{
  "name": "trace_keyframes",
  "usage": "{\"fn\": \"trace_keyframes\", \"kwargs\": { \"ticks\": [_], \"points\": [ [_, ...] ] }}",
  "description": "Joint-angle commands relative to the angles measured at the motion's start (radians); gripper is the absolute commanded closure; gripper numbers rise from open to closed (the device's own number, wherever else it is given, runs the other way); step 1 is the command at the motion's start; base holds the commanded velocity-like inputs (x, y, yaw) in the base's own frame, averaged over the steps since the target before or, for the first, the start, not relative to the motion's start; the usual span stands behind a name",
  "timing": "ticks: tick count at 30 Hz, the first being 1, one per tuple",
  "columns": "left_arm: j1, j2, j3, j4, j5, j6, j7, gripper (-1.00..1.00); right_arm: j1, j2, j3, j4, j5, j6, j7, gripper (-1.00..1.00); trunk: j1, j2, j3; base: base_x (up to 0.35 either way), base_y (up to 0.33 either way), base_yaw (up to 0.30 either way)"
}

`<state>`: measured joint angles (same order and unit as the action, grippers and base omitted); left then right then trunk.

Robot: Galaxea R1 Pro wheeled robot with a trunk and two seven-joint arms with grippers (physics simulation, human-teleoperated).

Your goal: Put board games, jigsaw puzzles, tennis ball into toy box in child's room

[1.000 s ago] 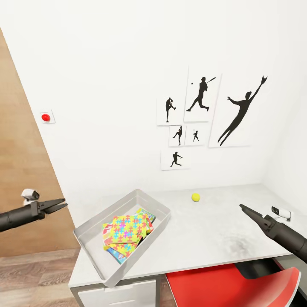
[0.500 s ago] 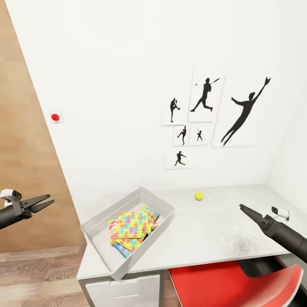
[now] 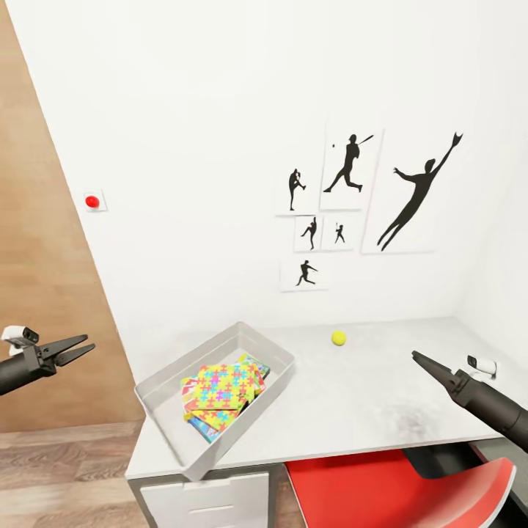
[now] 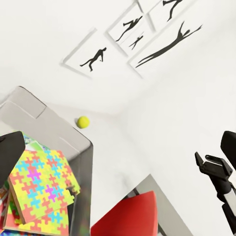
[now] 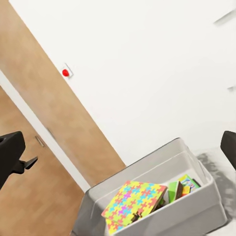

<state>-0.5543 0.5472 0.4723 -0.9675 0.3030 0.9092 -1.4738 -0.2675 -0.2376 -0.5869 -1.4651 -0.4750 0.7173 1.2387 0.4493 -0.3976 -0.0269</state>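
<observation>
Left gripper [image 3: 79,347]: dark two-finger tip, fingers slightly spread, holding nothing, hanging in the air off the desk's left end. Against the picture a second back it sits further left in the head view; over the last half second it has barely moved.

Right gripper [image 3: 418,358]: dark tapered tip, fingers wide open, holding nothing, poised over the right part of the long light-grey table [image 3: 367,411]; unchanged across all three pictures.

Shallow light-grey toy box [image 3: 161,381]: at the table's left end, holding a stack of flat boxes with a bright jigsaw-pattern puzzle box [image 3: 224,386] uppermost.

Small yellow-green tennis ball [image 3: 338,337]: loose on the table near the wall, apart from the toy box and well apart from both grippers. Judgement: it looks like the last toy left on the table; the right arm is the nearer.

Right wrist view adds: green-edged box [image 5: 173,191] beside the puzzle box inside the bin, and brown wooden door [image 5: 44,147].

Left wrist view adds: red chair seat [image 4: 129,220] below the table edge.
</observation>
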Motion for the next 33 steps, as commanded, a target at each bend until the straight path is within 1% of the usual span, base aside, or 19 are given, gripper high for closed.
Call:
{"fn": "trace_keyframes", "kwargs": {
  "ticks": [1,11,15,16,17,19,20,21,22,23,24,29,30,33],
  "points": [
    [-0.001,0.001,0.0,0.0,0.0,0.011,-0.003,-1.0,-0.001,0.0,0.0,0.0,-0.004,0.008,0.001,-1.0,0.001,-0.002,-0.002,0.0,-0.133,0.001],
    [-0.001,0.001,0.0,0.001,0.001,0.01,-0.003,-1.0,-0.001,0.0,-0.001,0.0,-0.002,0.013,-0.004,-1.0,0.001,-0.002,-0.002,0.0,-0.19,0.004],
    [-0.001,0.0,0.0,0.001,0.0,0.01,-0.004,-1.0,-0.001,0.001,0.0,-0.001,-0.002,0.015,-0.027,-1.0,0.001,-0.002,-0.001,0.0,-0.101,0.132],
    [-0.001,0.0,0.0,0.001,0.0,0.01,-0.005,-1.0,-0.001,0.001,0.001,-0.001,-0.003,0.015,-0.038,-1.0,0.001,-0.002,-0.001,0.0,-0.151,0.197],
    [-0.001,-0.001,0.0,0.001,0.0,0.01,-0.004,-1.0,-0.002,0.001,0.005,-0.001,-0.004,0.017,-0.066,-1.0,0.001,-0.002,0.0,0.0,-0.198,0.222],
    [-0.001,-0.002,0.0,0.0,-0.001,0.01,-0.004,-1.0,-0.001,0.0,0.018,-0.001,-0.005,0.021,-0.102,-1.0,0.001,-0.002,0.001,0.0,-0.226,0.235],
    [-0.001,-0.002,0.0,0.0,-0.001,0.01,-0.004,-1.0,-0.002,-0.002,0.027,-0.001,-0.006,0.026,-0.121,-1.0,0.001,-0.002,0.001,0.0,-0.246,0.246],
    [-0.001,-0.002,0.0,0.0,0.0,0.01,-0.005,-1.0,-0.006,-0.006,0.047,-0.004,-0.006,0.048,-0.157,-1.0,0.001,-0.002,0.002,0.0,-0.26,0.258],
    [-0.001,-0.002,0.0,0.001,0.0,0.01,-0.005,-1.0,-0.01,-0.008,0.056,-0.006,-0.005,0.066,-0.174,-1.0,0.001,-0.002,0.002,0.0,-0.253,0.262],
    [-0.001,-0.002,0.0,0.0,0.0,0.01,-0.005,-1.0,-0.029,-0.011,0.071,-0.009,-0.005,0.111,-0.21,-1.0,0.001,-0.002,0.002,0.0,-0.193,0.269],
    [-0.001,-0.002,0.0,0.0,0.0,0.01,-0.005,-1.0,-0.044,-0.012,0.077,-0.01,-0.005,0.137,-0.228,-1.0,0.001,-0.002,0.002,0.0,-0.155,0.271],
    [-0.001,-0.003,0.0,0.001,0.0,0.01,-0.005,-1.0,-0.154,-0.015,0.094,-0.009,-0.004,0.258,-0.332,-1.0,0.001,-0.002,0.003,0.0,-0.083,0.272],
    [-0.001,-0.003,0.0,0.001,0.0,0.01,-0.005,-1.0,-0.201,-0.016,0.1,-0.005,-0.005,0.288,-0.383,-1.0,0.001,-0.002,0.003,0.0,-0.032,0.259],
    [-0.001,-0.003,0.0,0.001,-0.001,0.01,-0.005,-1.0,-0.268,-0.018,0.115,0.002,-0.007,0.317,-0.459,-1.0,0.001,-0.002,0.003,0.0,-0.021,0.251]
  ]
}}
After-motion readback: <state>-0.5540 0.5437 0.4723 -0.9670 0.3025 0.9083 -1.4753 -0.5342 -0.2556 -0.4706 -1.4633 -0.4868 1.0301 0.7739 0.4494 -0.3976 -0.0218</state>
